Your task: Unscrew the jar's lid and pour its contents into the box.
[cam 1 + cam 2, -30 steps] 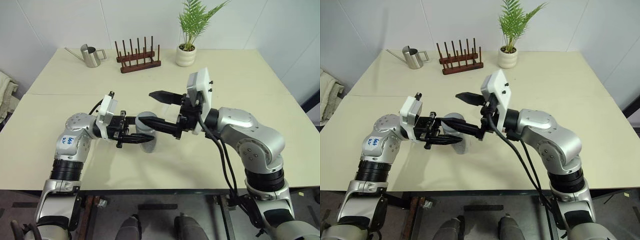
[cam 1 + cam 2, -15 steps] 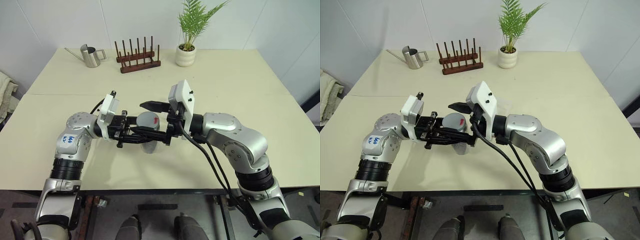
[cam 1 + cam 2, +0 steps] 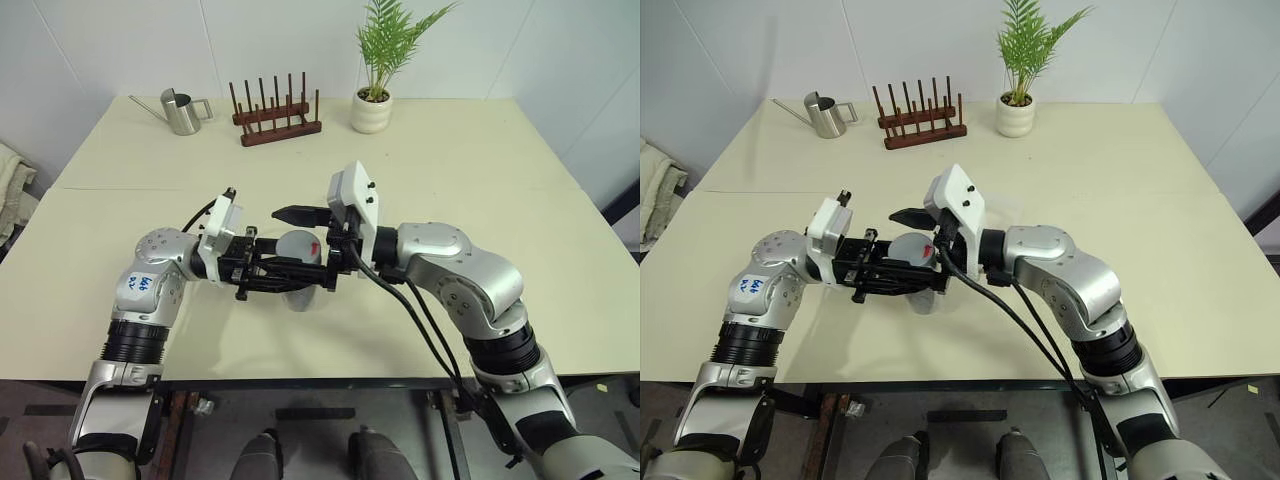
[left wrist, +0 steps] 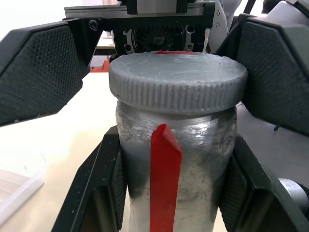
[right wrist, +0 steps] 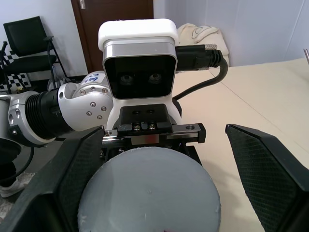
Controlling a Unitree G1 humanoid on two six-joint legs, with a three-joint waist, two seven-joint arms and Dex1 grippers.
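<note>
Two tools meet over the middle of the worktop. Our left tool is clamped on the jar, holding its body upright just above the worktop so that the body cannot turn with the cap. Our right tool comes in level from the other side with its black fingers spread apart, one on each side of the lid and not yet pressing it; we judge this the line-up for the unscrewing grip. The lid sits fully on the jar, so the contents are hidden inside. A red stripe runs down the jar's side and a red mark sits at the lid's edge, probably to show how far the cap has turned. The clear box lies on the worktop just beside the jar, close for pouring. We read no brand anywhere; a blue handwritten mark on our left arm is too small to make out.
</note>
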